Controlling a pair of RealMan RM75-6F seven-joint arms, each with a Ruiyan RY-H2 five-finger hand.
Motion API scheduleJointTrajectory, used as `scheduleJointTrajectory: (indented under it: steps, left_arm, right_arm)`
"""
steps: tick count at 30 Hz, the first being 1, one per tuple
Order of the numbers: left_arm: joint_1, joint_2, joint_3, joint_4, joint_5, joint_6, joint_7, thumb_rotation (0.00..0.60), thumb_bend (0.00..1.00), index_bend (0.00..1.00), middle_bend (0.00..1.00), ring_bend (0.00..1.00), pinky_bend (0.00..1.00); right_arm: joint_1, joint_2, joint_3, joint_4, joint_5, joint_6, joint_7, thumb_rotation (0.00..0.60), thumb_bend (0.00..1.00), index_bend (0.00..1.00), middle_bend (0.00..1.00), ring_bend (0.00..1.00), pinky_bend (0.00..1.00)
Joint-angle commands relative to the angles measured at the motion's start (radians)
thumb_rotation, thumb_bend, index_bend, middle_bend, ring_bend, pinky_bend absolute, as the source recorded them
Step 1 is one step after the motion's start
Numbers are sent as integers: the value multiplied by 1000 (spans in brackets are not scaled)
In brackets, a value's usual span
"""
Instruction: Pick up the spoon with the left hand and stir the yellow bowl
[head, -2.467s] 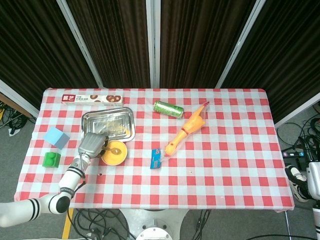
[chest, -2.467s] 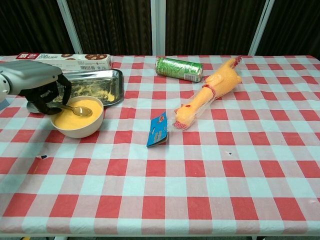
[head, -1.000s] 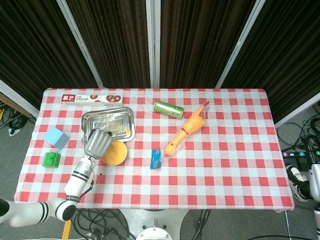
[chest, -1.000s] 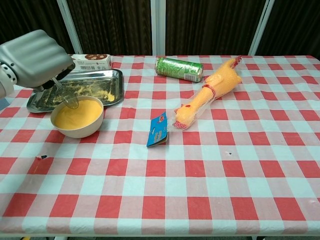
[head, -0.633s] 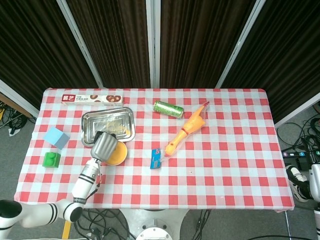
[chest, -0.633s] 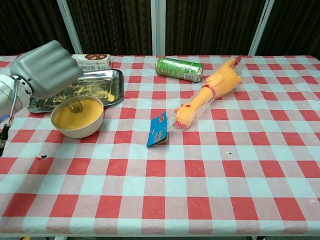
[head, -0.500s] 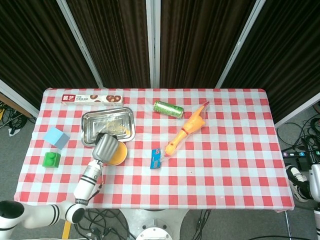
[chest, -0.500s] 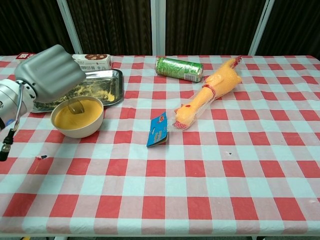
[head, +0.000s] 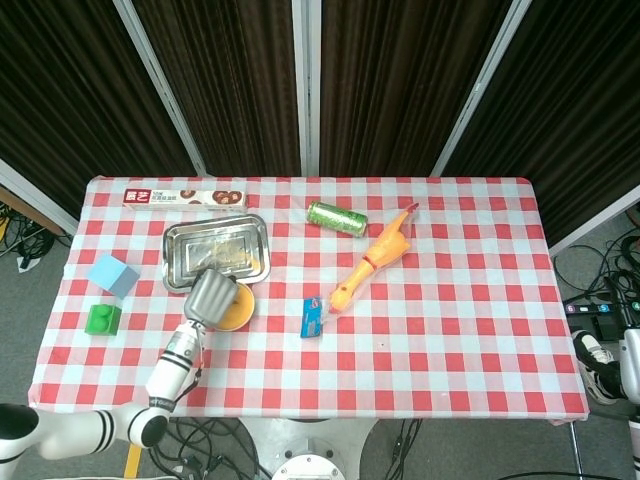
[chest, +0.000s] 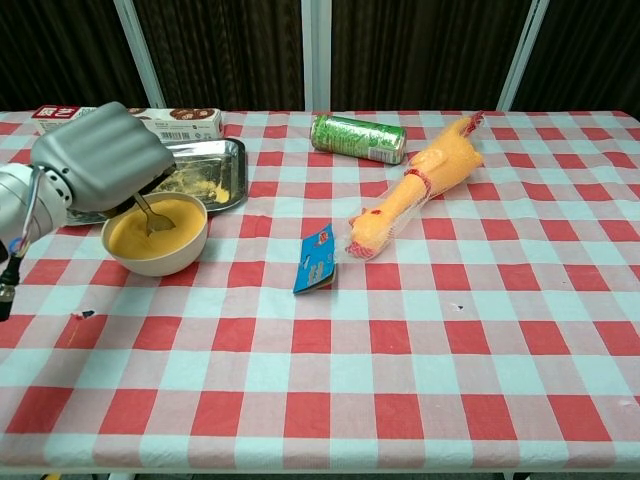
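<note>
**A:** What is shown in the head view?

**B:** The left hand (head: 209, 296) is seen from above, over the far-left rim of the yellow bowl (head: 236, 308), which sits on the checked table (head: 450, 330) just in front of the metal tray (head: 190, 240). The spoon is hidden beneath the hand in this view, so the fingers cannot be judged from here. The right hand is not shown; only a piece of the right arm is caught at the lower right edge, well apart from the bowl.

**A:** And the chest view?

**B:** There the left hand (chest: 100, 155) is seen above and to the left of the bowl (chest: 155, 236), and the spoon (chest: 152, 215) is gripped in it, the fingers being folded around the top of the handle. The handle is slanted down and to the right from the fingers, and the spoon's tip is dipped into the yellow contents near the middle of the bowl.

**A:** On which relation does the coming move depend?

**B:** It is judged that stirring is under way. The spoon's long axis runs from the fingers down into the bowl, tilted rather than upright, so a circling of the hand would sweep the tip round inside the rim. The rim nearest the hand is the side to be watched, since the handle passes just above it.
</note>
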Motion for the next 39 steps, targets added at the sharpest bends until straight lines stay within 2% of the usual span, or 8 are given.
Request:
scheduleJointTrajectory:
  steps: [1,10,16,26,33,39]
  left_arm:
    - [8,38,-24,-41,-33,-36,-63,600,381,717,935,914,973]
    - [9,134,-61,-135,-99,-74,-144,600,382,717,935,914,972]
    - [-7,165,-56,-159,-107,-64,-106,600,382,717,935,914,972]
    - [-21,31,15,26,6,64,92,600,382,717,935,914,972]
    - [-5,-26,48,85,56,72,109,600,382,721,935,915,973]
    - [5,-25,35,65,46,37,59,600,382,723,935,915,972]
  right_arm:
    - [0,0,0,-3,-1,1,-3,600,148,68,269,40,156]
    - [-2,3,1,-11,-7,9,-9,600,148,68,269,40,156]
    - [-2,2,1,-12,-8,9,-10,600,148,68,269,40,156]
    - [-3,4,0,-12,-5,6,-10,600,148,68,270,40,156]
    - [-1,4,1,-11,-5,2,-10,600,148,68,270,40,164]
    - [-3,3,-1,-11,-3,2,-9,600,148,68,270,40,164]
